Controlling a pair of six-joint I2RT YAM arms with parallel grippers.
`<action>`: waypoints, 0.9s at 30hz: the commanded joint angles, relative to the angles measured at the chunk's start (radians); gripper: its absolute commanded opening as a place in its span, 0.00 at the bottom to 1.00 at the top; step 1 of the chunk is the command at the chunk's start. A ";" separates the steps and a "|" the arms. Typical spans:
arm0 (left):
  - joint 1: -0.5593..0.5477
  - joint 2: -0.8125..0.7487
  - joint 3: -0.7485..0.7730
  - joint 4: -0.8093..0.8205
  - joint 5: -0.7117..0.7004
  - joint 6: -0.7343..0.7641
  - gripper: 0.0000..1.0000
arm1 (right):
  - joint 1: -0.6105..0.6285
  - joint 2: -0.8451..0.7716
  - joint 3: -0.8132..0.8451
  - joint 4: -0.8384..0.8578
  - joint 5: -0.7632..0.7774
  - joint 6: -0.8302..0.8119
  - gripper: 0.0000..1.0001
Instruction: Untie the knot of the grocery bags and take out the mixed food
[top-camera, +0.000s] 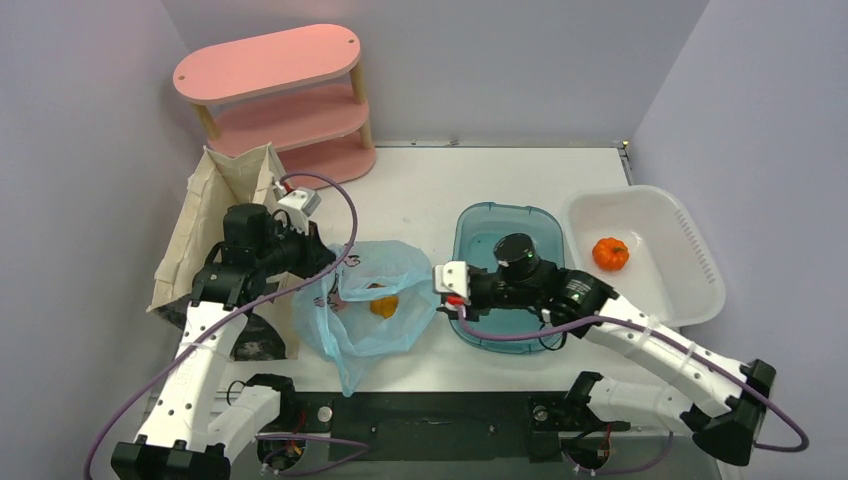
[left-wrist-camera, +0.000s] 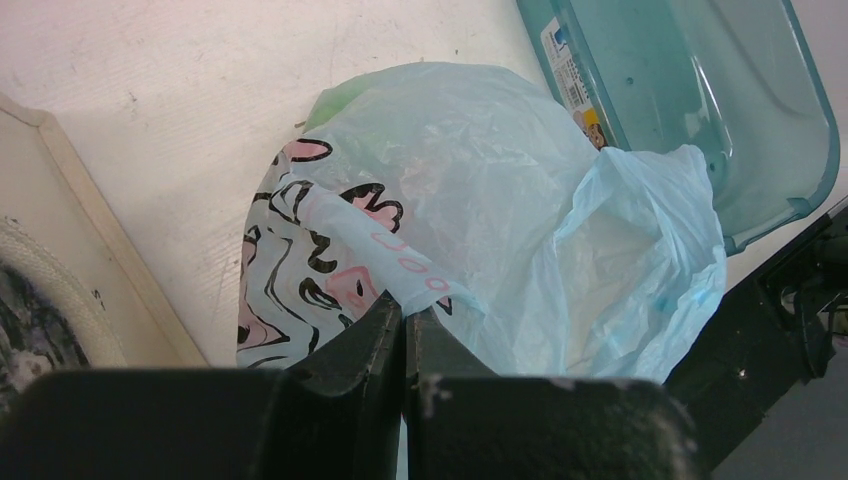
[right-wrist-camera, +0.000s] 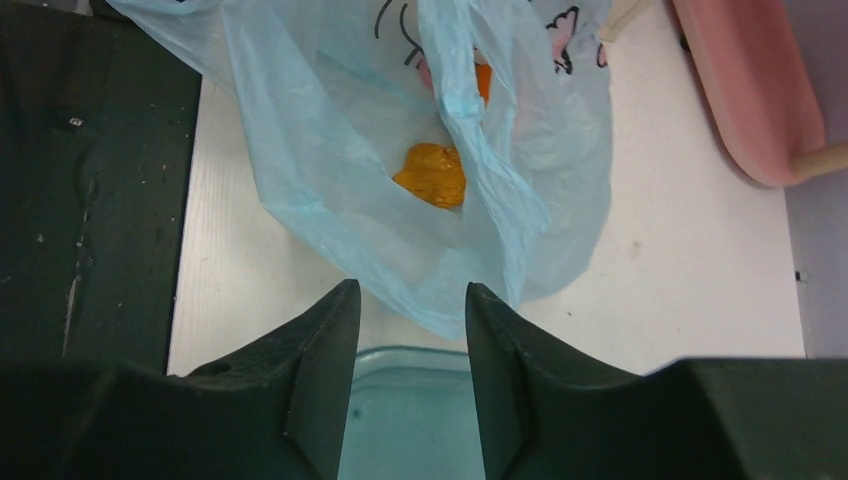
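Note:
The light blue grocery bag lies open on the white table between the arms. My left gripper is at its left side, shut on the printed rim. An orange food item lies inside the bag and shows through its mouth. Something green shows faintly through the bag's far side. A round orange fruit sits in the white basin. My right gripper hovers over the teal tub's left rim, beside the bag; its jaws stand apart with nothing between them.
The teal tub stands right of the bag, under my right wrist. A beige canvas tote stands at the left, and a pink shelf stands at the back left. The black base rail runs along the near edge.

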 joint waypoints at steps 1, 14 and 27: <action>0.016 0.003 0.030 0.073 -0.003 -0.085 0.00 | 0.094 0.097 -0.020 0.264 0.106 0.000 0.35; 0.034 0.034 0.030 0.107 0.006 -0.113 0.00 | 0.266 0.454 -0.028 0.667 0.152 0.072 0.19; 0.035 0.049 0.020 0.114 0.085 -0.113 0.00 | 0.148 0.738 0.047 0.882 0.278 0.087 0.42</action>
